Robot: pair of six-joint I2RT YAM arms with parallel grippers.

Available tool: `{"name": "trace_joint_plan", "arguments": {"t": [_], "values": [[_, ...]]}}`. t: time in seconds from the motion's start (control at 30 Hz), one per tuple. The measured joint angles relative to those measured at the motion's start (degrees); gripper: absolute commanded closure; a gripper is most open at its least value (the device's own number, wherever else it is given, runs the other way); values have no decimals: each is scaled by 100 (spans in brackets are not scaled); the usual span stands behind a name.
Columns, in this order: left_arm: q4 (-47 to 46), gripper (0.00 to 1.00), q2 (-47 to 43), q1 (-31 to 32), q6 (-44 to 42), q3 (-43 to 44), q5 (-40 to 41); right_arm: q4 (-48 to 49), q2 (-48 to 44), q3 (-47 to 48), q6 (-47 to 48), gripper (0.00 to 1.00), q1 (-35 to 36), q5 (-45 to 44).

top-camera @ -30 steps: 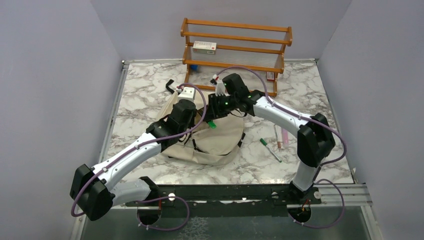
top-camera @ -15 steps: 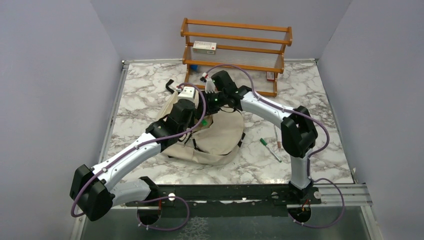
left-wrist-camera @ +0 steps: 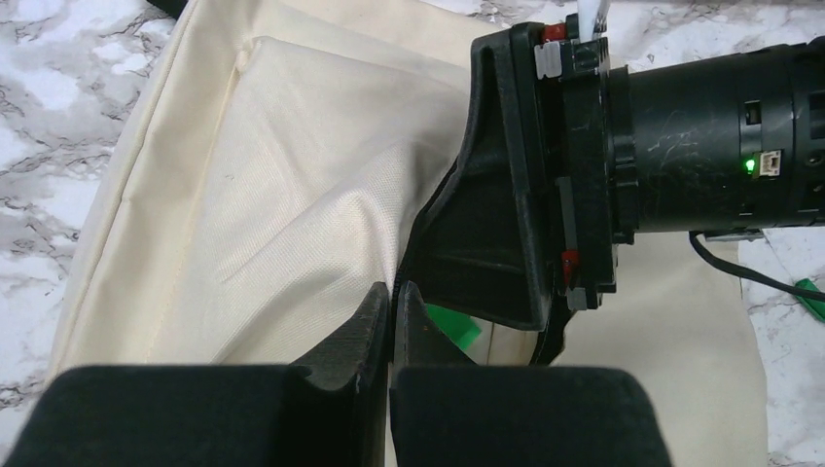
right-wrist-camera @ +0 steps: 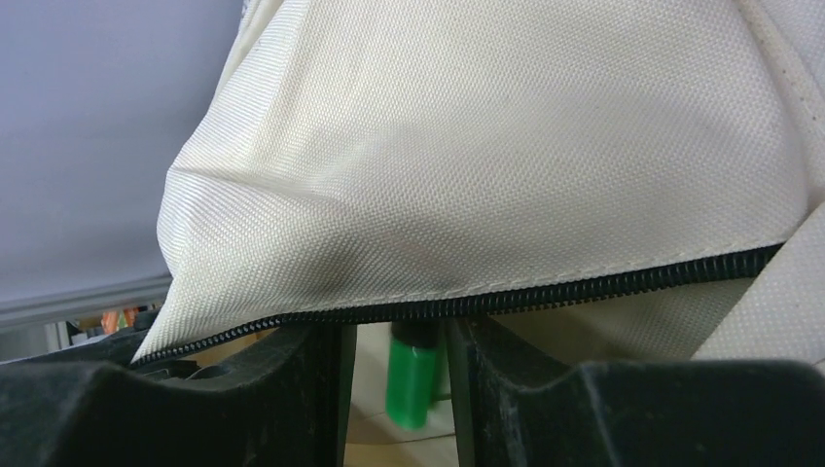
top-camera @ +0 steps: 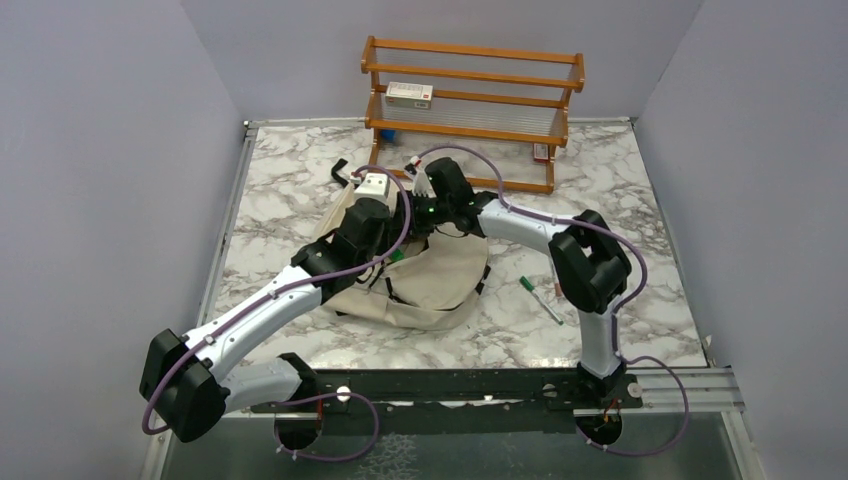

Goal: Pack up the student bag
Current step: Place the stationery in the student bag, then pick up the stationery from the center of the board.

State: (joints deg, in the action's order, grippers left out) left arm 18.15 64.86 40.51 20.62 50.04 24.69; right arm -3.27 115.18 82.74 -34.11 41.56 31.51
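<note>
— Where's our student bag (top-camera: pixel 440 285)?
— Slumped on the tabletop (top-camera: pixel 300 190), our left end effector (left-wrist-camera: pixel 392 302) clenched on its mouth edge. Our right end effector (right-wrist-camera: pixel 394 336) stands released, green marker (right-wrist-camera: pixel 411 379) between its jaws.
— Soft, floppy canvas, so we'd pinch the zipper hem (right-wrist-camera: pixel 506 300).

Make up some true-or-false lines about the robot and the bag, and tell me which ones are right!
1. The left fingers pinch the backpack's cream cloth. True.
2. A green marker sits between the right fingers. True.
3. The wooden rack holds nothing. False: a small box lies on a shelf.
4. The backpack hangs on the rack. False: it lies on the marble table.
5. A green-capped pen lies on the table, right of the backpack. True.
</note>
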Motion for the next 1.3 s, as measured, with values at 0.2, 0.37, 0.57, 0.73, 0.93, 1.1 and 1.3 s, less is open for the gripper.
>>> {"name": "trace_joint_plan", "arguments": {"t": [0.2, 0.37, 0.57, 0.73, 0.93, 1.1, 1.3], "values": [[-15, 100, 0, 0, 26, -17, -9, -17, -372, -236, 140, 51, 2, -181], [-55, 100, 2, 0, 42, -72, -20, -297, -1172, -374, 492, 51, 2, -616], [-96, 100, 15, 0, 44, -79, -24, -940, -2448, -977, 949, 51, 2, -1969], [-140, 100, 35, 0, 39, -109, -26, -1812, -3320, -1552, 1185, 48, 0, -3501], [-203, 100, 157, 0, 17, -109, -55, -3204, -3558, -1746, 1287, 41, -262, -4656], [-258, 100, 315, 0, -59, -109, -85, -4175, -3425, -1757, 1309, 40, -713, -4603], [-264, 100, 387, 0, -142, -101, -114, -4763, -3276, -2146, 1250, 36, -831, -4190]]}}
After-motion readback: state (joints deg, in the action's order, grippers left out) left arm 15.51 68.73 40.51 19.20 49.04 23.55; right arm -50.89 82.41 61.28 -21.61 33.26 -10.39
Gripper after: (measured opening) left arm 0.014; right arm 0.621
